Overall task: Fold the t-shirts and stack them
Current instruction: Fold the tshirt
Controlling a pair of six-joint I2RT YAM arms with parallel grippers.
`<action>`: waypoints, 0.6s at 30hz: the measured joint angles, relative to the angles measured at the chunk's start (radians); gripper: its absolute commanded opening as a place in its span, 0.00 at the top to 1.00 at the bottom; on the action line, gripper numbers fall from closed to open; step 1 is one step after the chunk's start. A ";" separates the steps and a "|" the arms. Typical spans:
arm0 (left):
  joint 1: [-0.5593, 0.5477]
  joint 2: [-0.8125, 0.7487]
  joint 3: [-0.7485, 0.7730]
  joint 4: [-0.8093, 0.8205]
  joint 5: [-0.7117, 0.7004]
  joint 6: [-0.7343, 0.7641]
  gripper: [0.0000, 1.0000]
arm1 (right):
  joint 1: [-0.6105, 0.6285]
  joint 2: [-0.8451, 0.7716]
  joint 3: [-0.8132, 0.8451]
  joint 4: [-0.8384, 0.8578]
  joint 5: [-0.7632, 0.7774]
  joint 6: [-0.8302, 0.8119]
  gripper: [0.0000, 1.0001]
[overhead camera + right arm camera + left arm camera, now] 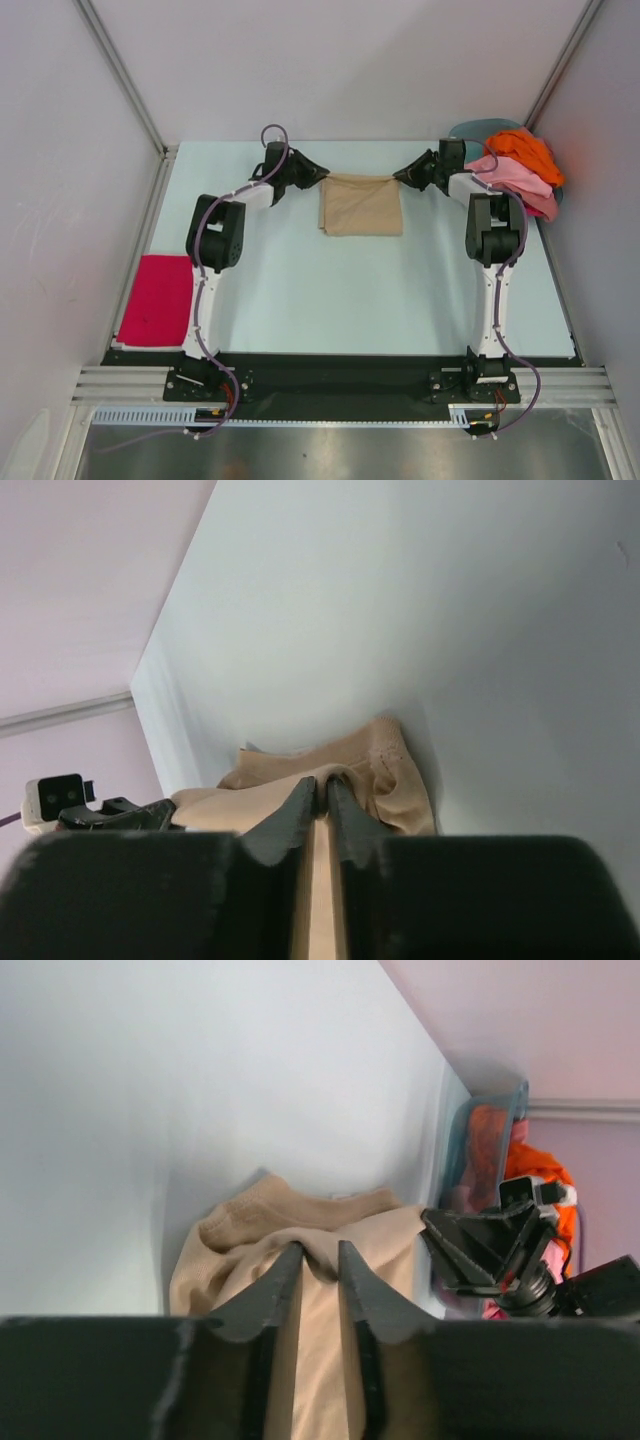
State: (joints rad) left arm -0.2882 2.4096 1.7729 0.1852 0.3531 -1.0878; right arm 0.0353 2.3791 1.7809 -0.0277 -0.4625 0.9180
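A tan t-shirt [362, 205], folded to a rectangle, lies at the far middle of the table. My left gripper [322, 175] is shut on its far left corner; in the left wrist view the cloth [300, 1220] bunches between the fingertips [320, 1257]. My right gripper [398, 177] is shut on its far right corner, the cloth [370, 765] pinched at the tips [322, 785]. A magenta-red folded t-shirt [157, 298] lies at the table's left edge. Orange [525, 150] and pink [515, 178] t-shirts are heaped at the far right.
A teal plastic basin [478, 128] stands in the far right corner under the heap, and also shows in the left wrist view [478, 1130]. White walls close in the table on three sides. The arm bases sit on a black strip [340, 375] at the near edge.
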 measured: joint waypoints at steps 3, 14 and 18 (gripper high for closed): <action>0.006 0.011 0.034 -0.028 -0.001 0.003 0.66 | -0.007 0.019 0.044 -0.034 -0.017 -0.037 0.63; 0.017 -0.161 -0.078 -0.183 -0.076 0.206 0.53 | -0.023 -0.083 0.057 -0.209 0.030 -0.290 0.49; -0.006 -0.257 -0.183 -0.076 -0.030 0.224 0.69 | -0.002 -0.165 -0.029 -0.156 -0.029 -0.309 0.62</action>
State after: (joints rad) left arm -0.2943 2.1521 1.5894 0.1093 0.3229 -0.8639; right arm 0.0330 2.2139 1.7523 -0.1833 -0.4911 0.6094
